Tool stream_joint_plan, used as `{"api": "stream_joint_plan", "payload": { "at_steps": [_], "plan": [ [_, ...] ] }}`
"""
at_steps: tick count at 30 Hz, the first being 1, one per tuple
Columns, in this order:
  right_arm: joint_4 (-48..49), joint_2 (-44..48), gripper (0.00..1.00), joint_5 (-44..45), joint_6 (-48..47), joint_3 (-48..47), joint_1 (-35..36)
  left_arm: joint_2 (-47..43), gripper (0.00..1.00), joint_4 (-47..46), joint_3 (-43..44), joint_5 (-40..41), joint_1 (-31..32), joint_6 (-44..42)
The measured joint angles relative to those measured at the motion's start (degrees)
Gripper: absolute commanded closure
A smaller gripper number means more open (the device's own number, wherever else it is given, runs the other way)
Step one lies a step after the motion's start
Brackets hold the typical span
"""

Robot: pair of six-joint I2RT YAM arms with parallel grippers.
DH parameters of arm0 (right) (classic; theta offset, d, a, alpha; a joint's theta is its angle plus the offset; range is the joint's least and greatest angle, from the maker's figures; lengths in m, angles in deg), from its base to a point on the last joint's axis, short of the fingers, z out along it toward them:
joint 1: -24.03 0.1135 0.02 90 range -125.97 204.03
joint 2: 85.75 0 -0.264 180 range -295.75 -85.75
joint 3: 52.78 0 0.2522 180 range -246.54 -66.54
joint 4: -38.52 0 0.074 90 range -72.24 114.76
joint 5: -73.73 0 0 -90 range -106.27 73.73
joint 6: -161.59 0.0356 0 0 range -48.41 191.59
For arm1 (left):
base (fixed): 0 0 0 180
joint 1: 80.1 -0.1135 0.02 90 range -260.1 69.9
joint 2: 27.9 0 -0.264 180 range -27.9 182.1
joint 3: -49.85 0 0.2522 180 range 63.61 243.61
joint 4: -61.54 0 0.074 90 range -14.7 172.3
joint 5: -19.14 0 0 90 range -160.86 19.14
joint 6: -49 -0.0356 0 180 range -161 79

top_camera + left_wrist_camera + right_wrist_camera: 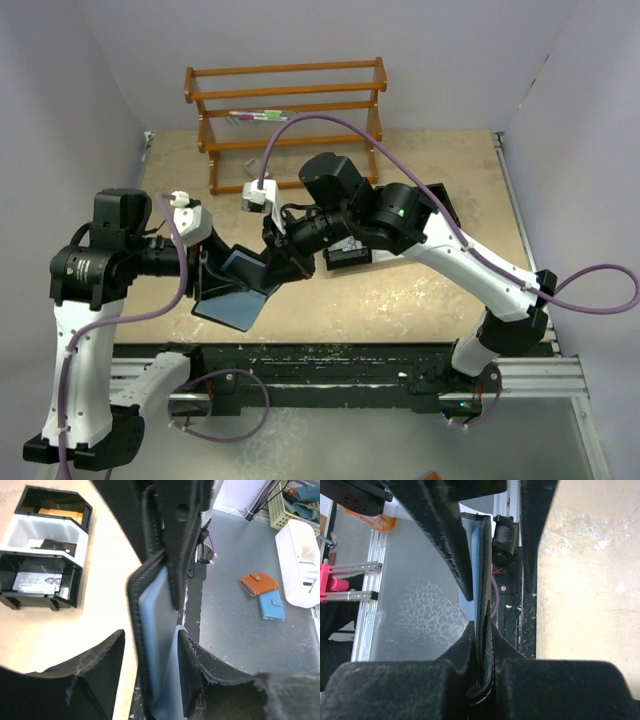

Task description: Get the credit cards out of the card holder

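The black card holder (238,300) hangs open above the table's near edge, its blue-grey lining (154,600) showing. My right gripper (291,252) is shut on one flap's edge (484,580), which is pinched between the pads (481,627). My left gripper (151,634) stands open astride the other flap. Its right finger (192,670) lies against the lining, and its left finger (95,670) is apart from the black outside. No card shows in the slots. An orange-tan credit card (61,514) lies in the far compartment of the tray.
The black-and-white three-compartment tray (15,535) sits on the table, with a dark card and a grey-white card in its other compartments. A wooden rack (285,105) stands at the back. Below the table edge lie an orange wallet (258,583), a blue wallet (272,605) and a white bin (300,565).
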Motion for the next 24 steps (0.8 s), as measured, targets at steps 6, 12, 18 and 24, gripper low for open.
{"api": "stream_joint_plan", "payload": {
  "at_steps": [6,12,18,24],
  "plan": [
    [-0.92,-0.74,1.00,1.51,-0.92,-1.11,-0.22,2.54,0.83,-2.62,-1.03,-1.09,0.00,6.05],
    [1.07,-0.37,0.26,4.17,0.39,-0.13,-0.57,3.17,1.00,-5.92,-1.36,-3.13,0.00,12.52],
    [20.41,13.14,0.20,8.50,10.78,21.57,-2.84,0.28,1.00,-17.29,-3.15,-3.15,0.00,25.16],
    [52.04,29.27,0.32,10.58,25.90,43.12,-4.92,-4.44,1.00,-36.41,-6.88,-3.04,0.00,46.36]
  ]
}}
